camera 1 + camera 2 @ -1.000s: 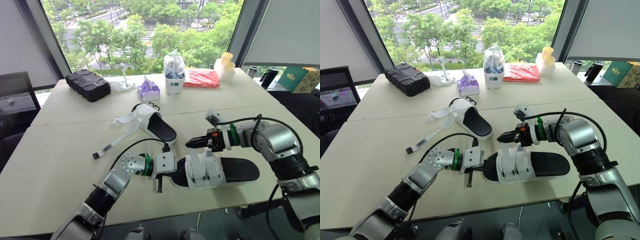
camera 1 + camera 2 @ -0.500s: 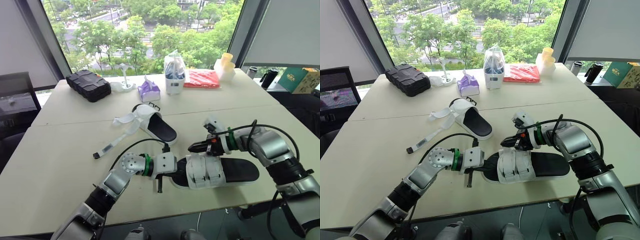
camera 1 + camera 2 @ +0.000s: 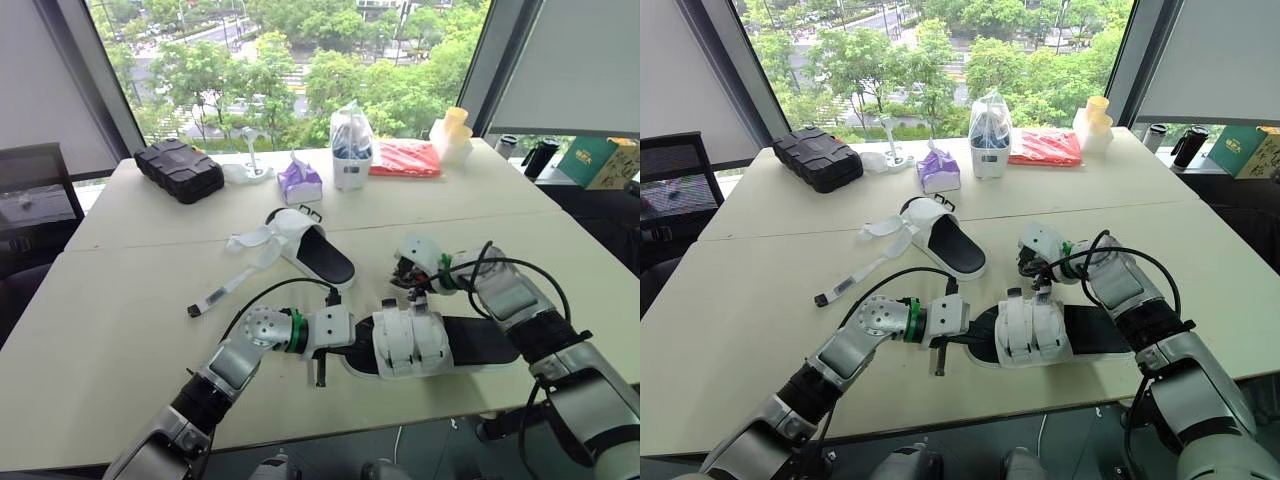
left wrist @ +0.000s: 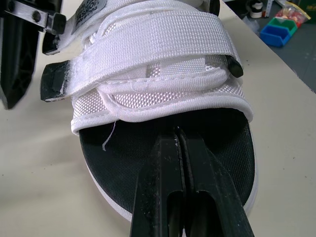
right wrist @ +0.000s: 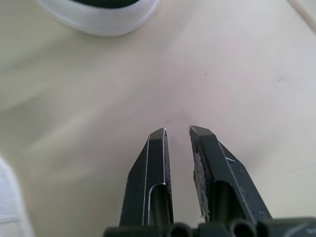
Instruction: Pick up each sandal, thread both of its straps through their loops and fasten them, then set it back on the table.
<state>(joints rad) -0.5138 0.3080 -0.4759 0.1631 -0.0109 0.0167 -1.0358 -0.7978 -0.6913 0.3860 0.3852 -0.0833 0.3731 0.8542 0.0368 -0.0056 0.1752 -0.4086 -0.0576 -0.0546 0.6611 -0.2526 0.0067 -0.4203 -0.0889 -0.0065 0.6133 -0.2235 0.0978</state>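
Touching the near sandal (image 3: pixel 410 340) at its toe: left gripper (image 4: pixel 180 132), jaws together | right gripper (image 5: pixel 177 132) is hanging over the surface (image 5: pixel 74 98) beside it, jaws slightly apart.

The near sandal (image 3: pixel 432 345) lies at the front of the table (image 3: pixel 110 335). The far sandal (image 3: pixel 306 246) lies behind it, a bit left. A strap (image 3: pixel 218 293) lies further left. Along the back, from left to right, sit a case (image 3: pixel 178 169), a tissue pack (image 3: pixel 298 181), a bag (image 3: pixel 350 146) and a cloth (image 3: pixel 405 157).
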